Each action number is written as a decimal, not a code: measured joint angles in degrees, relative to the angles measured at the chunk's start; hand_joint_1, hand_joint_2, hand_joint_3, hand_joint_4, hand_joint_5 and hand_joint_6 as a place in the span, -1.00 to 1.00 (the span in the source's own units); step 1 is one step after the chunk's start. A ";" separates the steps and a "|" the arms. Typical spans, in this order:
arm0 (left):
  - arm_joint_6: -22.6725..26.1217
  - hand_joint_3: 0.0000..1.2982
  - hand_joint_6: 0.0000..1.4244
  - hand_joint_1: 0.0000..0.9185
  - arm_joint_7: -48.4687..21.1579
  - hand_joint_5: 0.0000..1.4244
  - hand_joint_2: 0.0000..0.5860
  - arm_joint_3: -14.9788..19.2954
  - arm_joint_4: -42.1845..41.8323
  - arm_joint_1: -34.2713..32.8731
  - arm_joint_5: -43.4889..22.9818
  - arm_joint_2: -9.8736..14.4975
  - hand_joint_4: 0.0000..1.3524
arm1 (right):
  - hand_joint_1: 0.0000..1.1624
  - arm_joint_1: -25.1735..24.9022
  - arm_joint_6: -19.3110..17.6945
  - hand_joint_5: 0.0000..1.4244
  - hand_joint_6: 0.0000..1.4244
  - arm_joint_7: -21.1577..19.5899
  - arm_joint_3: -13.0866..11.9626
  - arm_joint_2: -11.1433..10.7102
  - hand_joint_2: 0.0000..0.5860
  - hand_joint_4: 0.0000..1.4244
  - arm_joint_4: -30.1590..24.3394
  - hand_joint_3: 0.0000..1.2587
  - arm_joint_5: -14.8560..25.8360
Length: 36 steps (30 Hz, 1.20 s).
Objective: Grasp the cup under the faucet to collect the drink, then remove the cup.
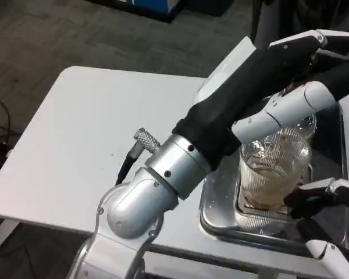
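A ribbed clear glass cup [274, 165] stands on a metal drip tray [221, 218] at the right, with a little brownish drink in its bottom. My left arm reaches across the table from the lower left. My left hand [299, 87] is above the cup, its white fingers [279, 119] reaching to the frame's right edge. At the lower right, my right hand [328, 200] comes in from the frame's edge. Its black fingertips [302, 203] press against the cup's right side. Much of that hand is cut off by the edge.
The white table [87, 145] stretches to the left, and its front edge runs along the bottom. My left forearm [163, 180] crosses in front of the tray's left end. A pale part of my left hand rises beyond the arm.
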 measured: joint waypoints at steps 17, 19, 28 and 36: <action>0.04 -0.37 -0.53 -0.79 0.00 -0.37 -0.77 -0.29 -0.99 0.76 0.28 0.71 -0.33 | -0.29 0.04 0.00 -0.20 -0.46 0.00 0.02 0.00 0.33 -0.17 -0.01 -0.11 0.00; 0.04 -0.37 -0.53 -0.79 0.01 -0.37 -0.77 -0.36 -1.05 0.76 0.32 0.78 -0.33 | -0.29 0.05 0.00 -0.20 -0.46 0.00 0.02 0.00 0.33 -0.17 -0.01 -0.11 0.00; 0.03 -0.37 -0.53 -0.79 0.01 -0.37 -0.77 -1.28 -2.36 0.76 2.59 2.06 -0.33 | -0.29 -0.03 0.00 -0.20 -0.46 0.00 -0.01 -0.01 0.33 -0.17 -0.01 -0.11 0.02; 0.03 -0.36 -0.53 -0.79 0.03 -0.37 -0.77 -1.49 -2.95 1.08 2.80 2.44 -0.33 | -0.29 0.10 0.00 -0.19 -0.46 0.00 -0.03 -0.01 0.33 -0.17 -0.01 -0.11 0.02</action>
